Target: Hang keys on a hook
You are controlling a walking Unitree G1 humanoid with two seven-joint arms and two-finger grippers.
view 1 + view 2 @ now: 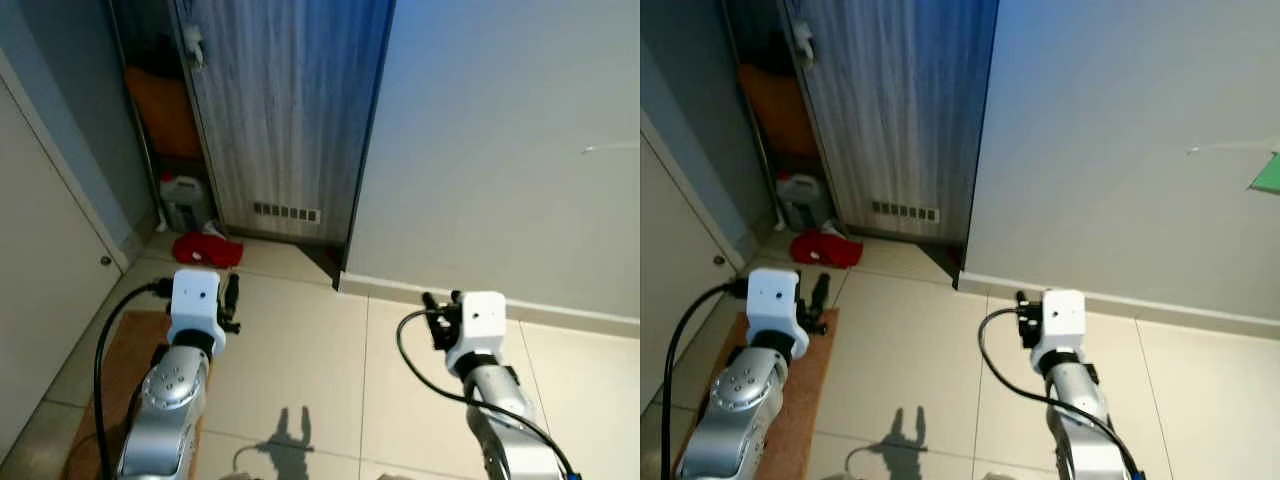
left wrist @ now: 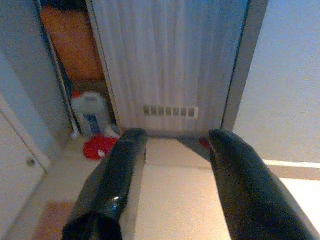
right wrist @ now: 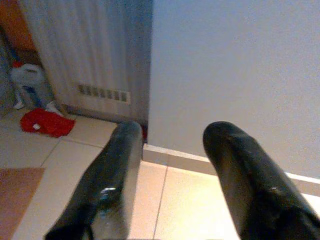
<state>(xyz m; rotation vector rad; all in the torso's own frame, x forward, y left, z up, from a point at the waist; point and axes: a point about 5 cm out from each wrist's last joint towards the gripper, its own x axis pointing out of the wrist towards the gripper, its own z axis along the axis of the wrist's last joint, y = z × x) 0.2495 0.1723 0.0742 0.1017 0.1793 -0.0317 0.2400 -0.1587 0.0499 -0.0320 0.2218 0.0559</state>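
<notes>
I held both the left gripper and right gripper spread and empty over the tiled floor. I couldn't spot keys or hook; keys would probably be light, slippery, best pinched at the ring.

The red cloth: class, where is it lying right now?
The red cloth lies on the floor ahead and left, beside the white jug, at the foot of the grey door.

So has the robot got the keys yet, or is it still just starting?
Just starting, it seems. Nothing looks done: the left gripper and right gripper are both open with nothing between their fingers. Right now they are held out over the tiled floor, facing a grey door and white wall. Finding keys and a hook is all left.
</notes>
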